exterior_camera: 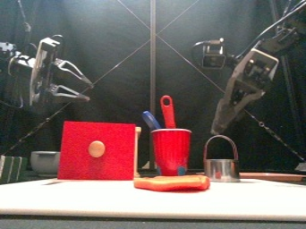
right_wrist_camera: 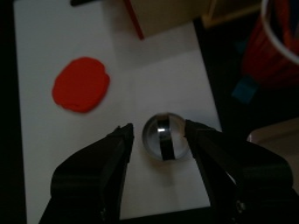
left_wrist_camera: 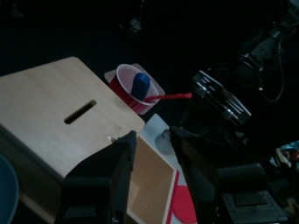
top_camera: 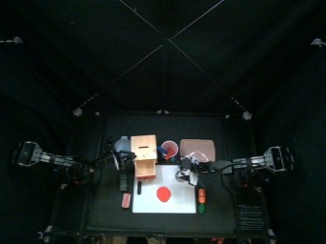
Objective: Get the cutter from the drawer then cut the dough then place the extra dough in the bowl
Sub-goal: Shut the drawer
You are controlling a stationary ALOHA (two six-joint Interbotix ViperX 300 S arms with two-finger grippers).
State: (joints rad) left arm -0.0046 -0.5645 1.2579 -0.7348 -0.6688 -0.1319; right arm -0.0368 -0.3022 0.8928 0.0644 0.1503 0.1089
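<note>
Right pincer (right_wrist_camera: 163,131): jaws spread, holding nothing, hanging above the round metal cutter with a wire handle (exterior_camera: 221,166). Front view shows clear air between jaw tips and handle. Cutter is out of the drawer and stands upright on the white cutting board (right_wrist_camera: 176,70), handle up, near the flat red dough disc (right_wrist_camera: 82,84) but apart from it. Left pincer (exterior_camera: 81,85): also open and empty, raised over the pale wooden box (left_wrist_camera: 59,105), whose red drawer front (exterior_camera: 96,150) faces the bench's front edge.

Judged step: take up the cutter for the cut.

- Descend straight, keeping the cutter centred between the jaws as the wrist view has it.
- Close on the wire handle or the upper wall so the ring stays level. A skewed grip would likely tip it or cut unevenly.
- Lift clear before crossing to the dough, since the red cup with toy knives (exterior_camera: 170,150) stands close beside.

Blue-grey bowl (exterior_camera: 46,161) waits left of the box.
</note>
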